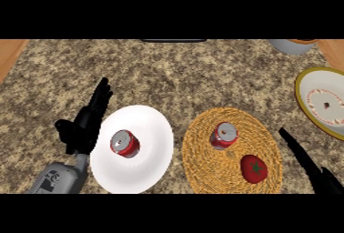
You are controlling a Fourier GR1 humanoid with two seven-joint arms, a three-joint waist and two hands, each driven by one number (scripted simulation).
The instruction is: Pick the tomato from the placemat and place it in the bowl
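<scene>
- The red round tomato with a green stem mark (254,168) lies on the woven, straw-coloured round placemat (201,168), toward its near right part.
- A red and silver drink can (224,135) also rests on the placemat, far and left of the tomato, apart from it.
- To the left of the placemat, just beside it, sits a plain white round plate (144,123) with a second red and silver can (124,144) standing on it, near its middle.
- The white bowl with a yellow-green rim and a reddish ring inside (316,88) stands at the right edge of the speckled granite surface (174,77), far and right of the placemat.
- The left hand (84,125) shows just left of the plate, its fingers straight and apart, pointing away, holding nothing.
- The right hand (306,161) comes in at the near right, just right of the placemat, with fingers stretched out straight and not touching the tomato.
- A grey cup-like vessel (292,45) is partly visible at the far right edge.
</scene>
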